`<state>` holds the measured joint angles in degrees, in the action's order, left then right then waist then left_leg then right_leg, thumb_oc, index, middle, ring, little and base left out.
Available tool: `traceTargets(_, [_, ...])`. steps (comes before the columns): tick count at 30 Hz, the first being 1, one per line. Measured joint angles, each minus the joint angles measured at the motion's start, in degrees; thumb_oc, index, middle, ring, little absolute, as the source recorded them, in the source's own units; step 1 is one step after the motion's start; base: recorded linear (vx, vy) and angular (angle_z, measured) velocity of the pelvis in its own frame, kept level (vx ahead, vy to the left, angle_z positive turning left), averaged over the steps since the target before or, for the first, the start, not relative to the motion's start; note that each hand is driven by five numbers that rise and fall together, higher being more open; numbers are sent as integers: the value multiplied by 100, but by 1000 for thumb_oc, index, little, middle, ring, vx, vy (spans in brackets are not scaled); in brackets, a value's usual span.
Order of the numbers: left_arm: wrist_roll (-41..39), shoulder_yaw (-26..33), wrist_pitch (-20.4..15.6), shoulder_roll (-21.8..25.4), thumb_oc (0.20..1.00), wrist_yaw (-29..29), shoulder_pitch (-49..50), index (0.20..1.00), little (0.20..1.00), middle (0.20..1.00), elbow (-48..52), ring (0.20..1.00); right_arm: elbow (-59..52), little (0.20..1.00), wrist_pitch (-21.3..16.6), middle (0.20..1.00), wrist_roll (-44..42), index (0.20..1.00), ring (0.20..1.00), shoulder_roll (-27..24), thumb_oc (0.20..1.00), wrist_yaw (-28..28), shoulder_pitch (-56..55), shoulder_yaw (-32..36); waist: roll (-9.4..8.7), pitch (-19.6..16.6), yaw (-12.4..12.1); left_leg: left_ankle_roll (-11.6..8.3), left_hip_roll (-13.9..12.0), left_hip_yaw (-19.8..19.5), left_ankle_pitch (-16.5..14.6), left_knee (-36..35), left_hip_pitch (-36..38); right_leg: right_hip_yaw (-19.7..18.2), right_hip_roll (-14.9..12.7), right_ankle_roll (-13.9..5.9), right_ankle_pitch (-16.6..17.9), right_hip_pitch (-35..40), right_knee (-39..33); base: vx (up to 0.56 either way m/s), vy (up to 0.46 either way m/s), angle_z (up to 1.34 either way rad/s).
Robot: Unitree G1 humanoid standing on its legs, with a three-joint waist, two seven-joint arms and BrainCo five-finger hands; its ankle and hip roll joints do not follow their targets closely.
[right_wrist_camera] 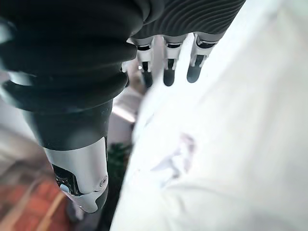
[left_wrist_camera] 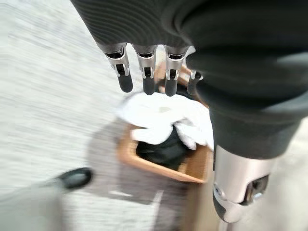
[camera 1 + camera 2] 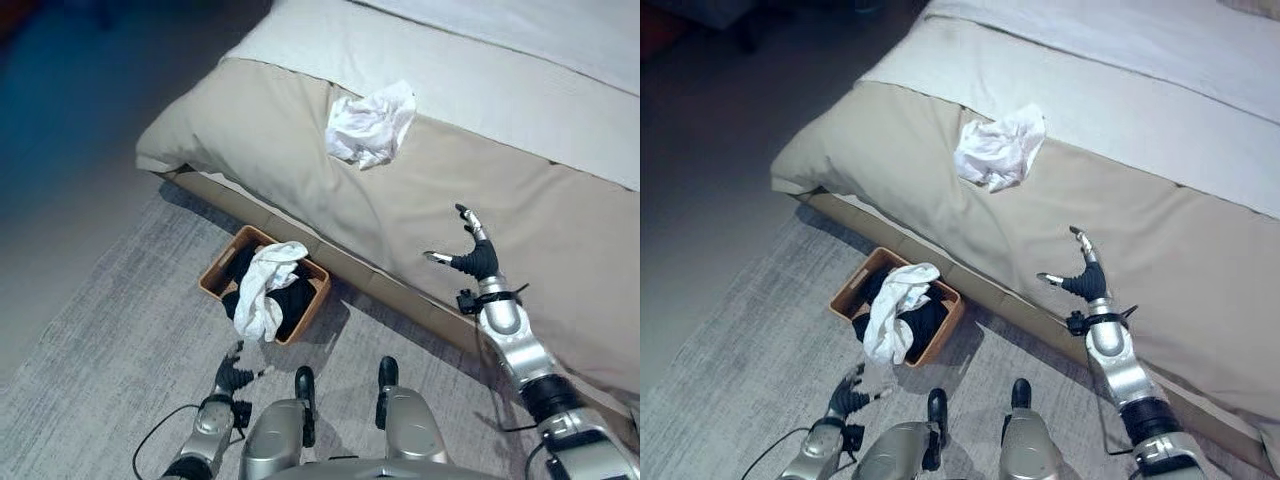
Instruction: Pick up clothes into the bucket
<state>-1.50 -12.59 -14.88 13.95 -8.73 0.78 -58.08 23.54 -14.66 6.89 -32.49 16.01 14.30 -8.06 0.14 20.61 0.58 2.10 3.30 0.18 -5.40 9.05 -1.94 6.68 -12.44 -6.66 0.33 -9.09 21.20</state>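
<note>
White garment (image 3: 371, 124) lying crumpled on bed (image 3: 300, 170), up-left of right hand (image 3: 471, 252); fingers spreading wide, holding nothing. Right hand nearer; left hand (image 3: 232, 376) hanging low, relaxed, near bucket (image 3: 212, 272).

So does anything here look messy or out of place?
Yes: a crumpled white garment lies alone on the bed, and a white cloth hangs over the rim of the brown bucket instead of lying inside.

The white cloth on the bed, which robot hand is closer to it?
Right. The right hand is raised over the bed below the white cloth, not touching it. The left hand is low by the bucket on the floor.
</note>
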Motion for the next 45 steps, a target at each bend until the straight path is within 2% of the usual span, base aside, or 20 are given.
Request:
traceTargets(3, [86, -37, 31, 158, 1000, 48, 282, 1000, 1000, 1000, 24, 1000, 45, 1000, 58, 1000, 198, 1000, 1000, -61, 1000, 86, 113, 102, -57, -216, -15, 151, 69, -192, -23, 89, -13, -208, -79, -23, -120, -432, 748, 139, -35, 29])
traceTargets(4, [81, -28, 57, 215, 1000, 47, 336, 1000, 1000, 1000, 23, 1000, 100, 1000, 83, 1000, 220, 1000, 1000, -89, 1000, 107, 260, 60, -54, -223, -14, 324, 72, -294, -19, 68, -47, -322, 3, -87, -267, -576, 717, 186, -91, 14])
traceTargets(7, [71, 39, 66, 261, 1000, 24, 275, 1000, 1000, 1000, 14, 1000, 545, 1000, 141, 1000, 245, 1000, 1000, -246, 1000, 201, 802, -71, -41, -214, 13, 378, 58, -402, 11, 90, -305, -397, 194, -233, -225, -991, -71, 253, -122, 15])
traceTargets(8, [66, 42, 61, 272, 1000, 8, 194, 1000, 1000, 1000, 14, 1000, 869, 1000, 197, 1000, 244, 1000, 1000, -351, 1000, 261, 1069, -249, -44, -212, 20, 377, 66, -473, 11, 127, -396, -496, 274, -400, -139, -1085, -674, 144, -64, 25])
traceTargets(10, [56, 39, 59, 299, 1000, -46, 16, 1000, 1000, 1000, 12, 1000, 1123, 1000, 281, 1000, 243, 1000, 1000, -514, 1000, 322, 1251, -392, -62, -189, 14, 340, 111, -720, -9, 163, -525, -629, 317, -500, -62, -1184, -1326, 238, -147, 68])
traceTargets(12, [35, 28, 42, 301, 1000, -108, -33, 1000, 1000, 1000, 103, 1000, 1283, 1000, 288, 1000, 241, 1000, 1000, -580, 1000, 345, 1324, -472, -60, -192, 24, 264, 126, -975, -55, 153, -586, -702, 342, -516, -46, -1216, -1300, 218, -151, 102])
traceTargets(14, [-127, -105, 14, 352, 1000, -255, -175, 1000, 1000, 1000, 187, 1000, 1785, 1000, 422, 1000, 233, 1000, 1000, -892, 1000, 349, 1623, -653, -182, -203, 53, -10, 246, -1557, -133, -308, -580, -867, 305, -424, -57, -1421, -807, 180, -141, 134])
traceTargets(15, [-204, -202, 26, 334, 1000, -291, -236, 1000, 1000, 1000, 189, 1000, 1876, 1000, 451, 1000, 232, 1000, 1000, -949, 1000, 350, 1793, -670, -189, -154, 128, -193, 259, -1585, -169, -164, -676, -826, 282, -428, -12, -1464, -842, 177, -200, 72])
traceTargets(16, [-298, -318, 28, 210, 1000, -335, -203, 1000, 1000, 1000, 212, 1000, 1974, 1000, 493, 1000, 208, 1000, 1000, -1042, 1000, 359, 2234, -798, -74, -140, 117, -415, 291, -1514, -344, 502, -873, -777, 377, -423, -10, -1583, -958, 171, -271, 27])
traceTargets(17, [-437, -450, 28, 100, 1000, -377, -118, 1000, 1000, 1000, 231, 1000, 1977, 1000, 498, 1000, 192, 1000, 1000, -1134, 1000, 394, 2529, -973, 84, -124, 91, -541, 192, -1470, -421, 672, -737, -674, 521, -412, -8, -1612, -956, 170, -270, 16])
traceTargets(18, [-507, -501, 24, 44, 1000, -393, -69, 1000, 1000, 1000, 233, 1000, 2042, 1000, 496, 1000, 185, 1000, 1000, -1230, 1000, 437, 2662, -1109, 184, -112, 116, -491, 103, -1483, -341, 585, -643, -582, 588, -398, -15, -1654, -899, 79, -220, 51])
traceTargets(19, [-651, -633, -7, -13, 1000, -417, -163, 1000, 1000, 1000, 328, 1000, 2386, 1000, 505, 1000, 160, 1000, 1000, -1443, 1000, 478, 3018, -1300, 299, -63, 275, -581, 11, -1584, -403, 274, -492, -250, 596, -229, 117, -1724, -854, 57, -152, 70])
traceTargets(21, [-852, -863, -69, -55, 1000, -456, -401, 1000, 1000, 1000, 577, 1000, 3169, 1000, 553, 1000, 81, 1000, 1000, -1594, 1000, 567, 3669, -1488, 333, 117, 271, -498, -123, -1609, -347, -29, -491, -52, 677, -42, 26, -1953, -692, 52, -172, 64])
traceTargets(25, [-964, -1242, -95, -208, 1000, -486, -898, 1000, 1000, 1000, 890, 1000, 4017, 1000, 745, 1000, 20, 1000, 1000, -1708, 1000, 625, 4653, -1844, 377, 417, 160, -444, -249, -1628, -296, -436, -622, 66, 737, 57, 66, -2365, -603, 38, -117, 14])
traceTargets(27, [-1050, -1488, -131, -201, 1000, -484, -1025, 1000, 1000, 1000, 1014, 1000, 4549, 1000, 829, 1000, 36, 1000, 1000, -1600, 1000, 693, 5040, -2191, 407, 450, 170, -473, -233, -1636, -285, -445, -802, 74, 734, 52, 86, -2481, -684, 48, -67, -1])
traceTargets(35, [-1049, -1878, -117, -214, 1000, -532, -1342, 1000, 1000, 1000, 1100, 1000, 4924, 1000, 925, 1000, 226, 1000, 1000, -1556, 1000, 1007, 5993, -3021, 545, 647, 218, -491, -276, -1618, -138, -760, -1297, 54, 725, -19, 141, -3031, -873, 16, -27, -2])
traceTargets(36, [-1049, -1887, -112, -213, 1000, -534, -1347, 1000, 1000, 1000, 1073, 1000, 4933, 1000, 929, 1000, 256, 1000, 1000, -1563, 1000, 1039, 6113, -3097, 547, 650, 196, -614, -286, -1617, -46, -806, -1369, 53, 720, -12, 180, -3141, -845, 0, 0, 0])
traceTargets(39, [-1050, -1992, -122, -211, 1000, -542, -1352, 1000, 1000, 1000, 1114, 1000, 4953, 1000, 933, 1000, 270, 1000, 1000, -1568, 1000, 1121, 6353, -3217, 598, 693, 168, -681, -307, -1621, 32, -876, -1480, 54, 721, -5, 188, -3298, -791, 7, -22, 3])
traceTargets(40, [-1056, -1992, -130, -214, 1000, -545, -1338, 1000, 1000, 1000, 1161, 1000, 4950, 1000, 946, 1000, 277, 1000, 1000, -1569, 1000, 1211, 6607, -3382, 615, 712, 158, -783, -300, -1612, 96, -925, -1583, 37, 710, 20, 207, -3451, -733, 20, -49, 0])
traceTargets(45, [-1113, -1990, -131, -223, 1000, -617, -1334, 1000, 1000, 1000, 1211, 1000, 4940, 1000, 957, 1000, 353, 1000, 1000, -1581, 1000, 1485, 7119, -3534, 725, 771, 97, -778, -314, -1616, 131, -1057, -1693, 26, 695, 105, 262, -3770, -496, 10, -21, -2])
